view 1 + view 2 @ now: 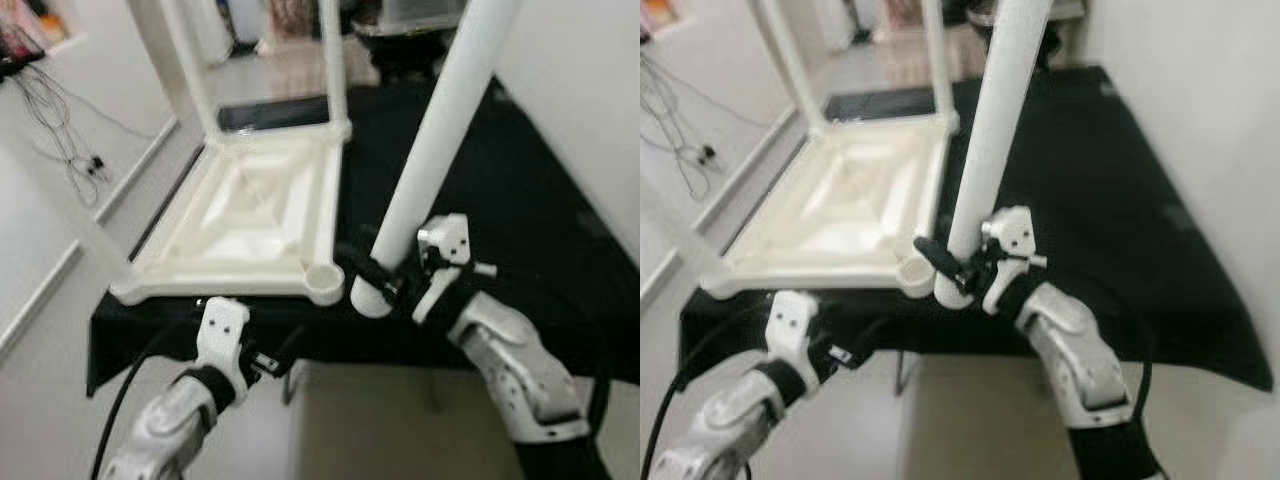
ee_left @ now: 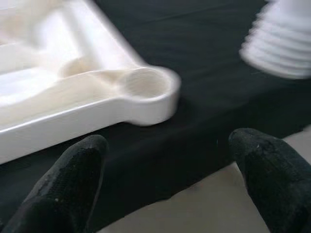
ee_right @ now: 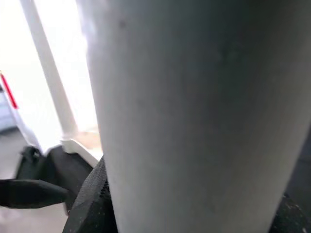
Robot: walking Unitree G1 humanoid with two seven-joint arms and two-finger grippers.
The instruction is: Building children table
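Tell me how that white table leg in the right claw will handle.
Table leg: probably stiff and light, being hollow-looking plastic. Held low by the right claw, its long top may sway. Round and smooth, it could roll if laid on the black cloth.

Both eye views look forward and down from the robot's head onto a black-covered table (image 1: 520,190), sharing the upturned white tabletop (image 1: 250,215), the white leg (image 1: 990,150) and both silver arms; the right eye's picture sits slightly offset from the left's. The left wrist view looks along its two black fingertips (image 2: 73,179), low and close to the table edge, facing the tabletop's corner socket (image 2: 146,90). The right wrist view is pressed almost against the white leg, which covers most of its frame.
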